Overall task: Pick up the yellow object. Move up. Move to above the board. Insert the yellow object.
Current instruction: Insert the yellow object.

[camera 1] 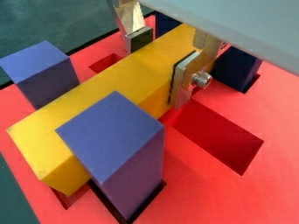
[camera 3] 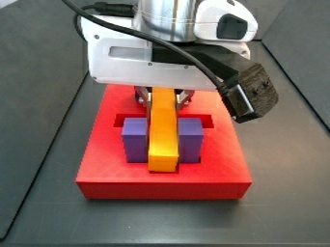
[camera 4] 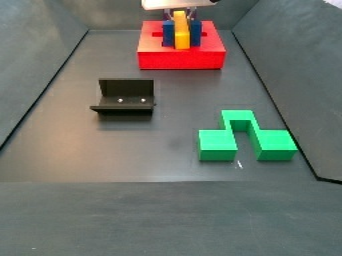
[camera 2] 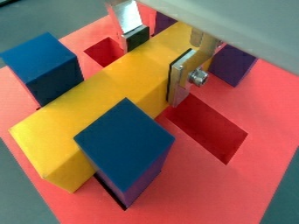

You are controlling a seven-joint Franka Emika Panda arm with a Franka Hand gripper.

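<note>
Wrist views: the tool clamps the yellow object between its silver fingers, above the board, between blue posts. Side views: the yellow object sits between purple posts on the board; the fixture and green block lie well apart on the table.

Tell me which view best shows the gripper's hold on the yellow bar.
A wrist view: gripper plates clamp yellow object between the board's posts. The side view shows just the fingertips under the arm; the far one shows little.
</note>
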